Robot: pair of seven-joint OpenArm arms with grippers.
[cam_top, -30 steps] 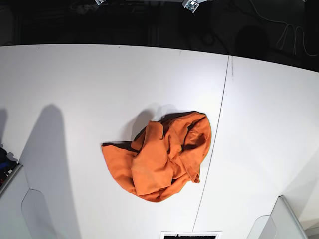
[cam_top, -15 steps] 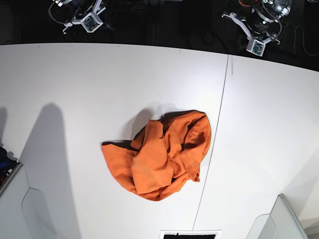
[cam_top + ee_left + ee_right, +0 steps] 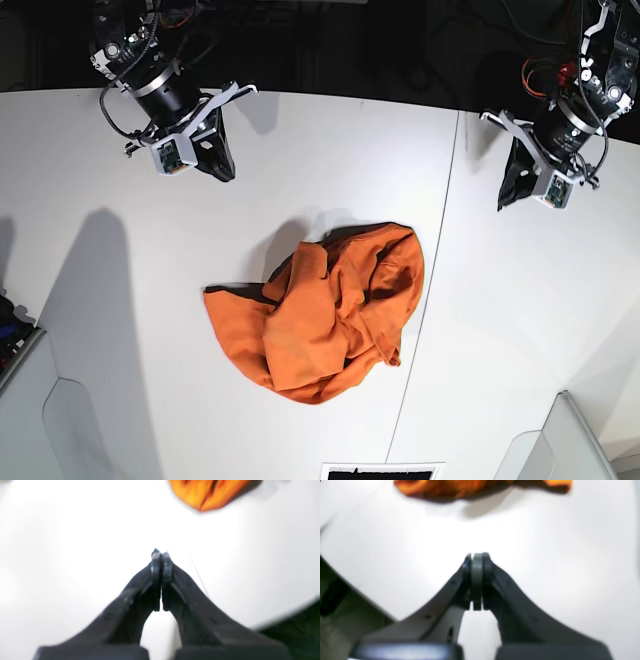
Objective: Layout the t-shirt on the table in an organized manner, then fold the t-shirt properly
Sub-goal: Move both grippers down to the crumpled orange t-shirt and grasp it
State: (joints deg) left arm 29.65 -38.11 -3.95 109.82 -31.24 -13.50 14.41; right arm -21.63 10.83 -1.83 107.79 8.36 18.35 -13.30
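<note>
Only base view shows t-shirt whole

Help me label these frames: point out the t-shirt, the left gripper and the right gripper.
t-shirt (image 3: 320, 320), base view, middle of the crumpled cloth.
left gripper (image 3: 161, 556), left wrist view, shut fingertips.
right gripper (image 3: 477, 556), right wrist view, shut fingertips.

No writing, label, brand, number or sign can be read in any of the three views. The orange t-shirt in the middle of the base view is plain, with no print. The white table bears only a thin dark seam line, no markings. The small boards on the arms in the upper left and upper right of the base view are too small to show any text, and both wrist views are blurred.
</note>
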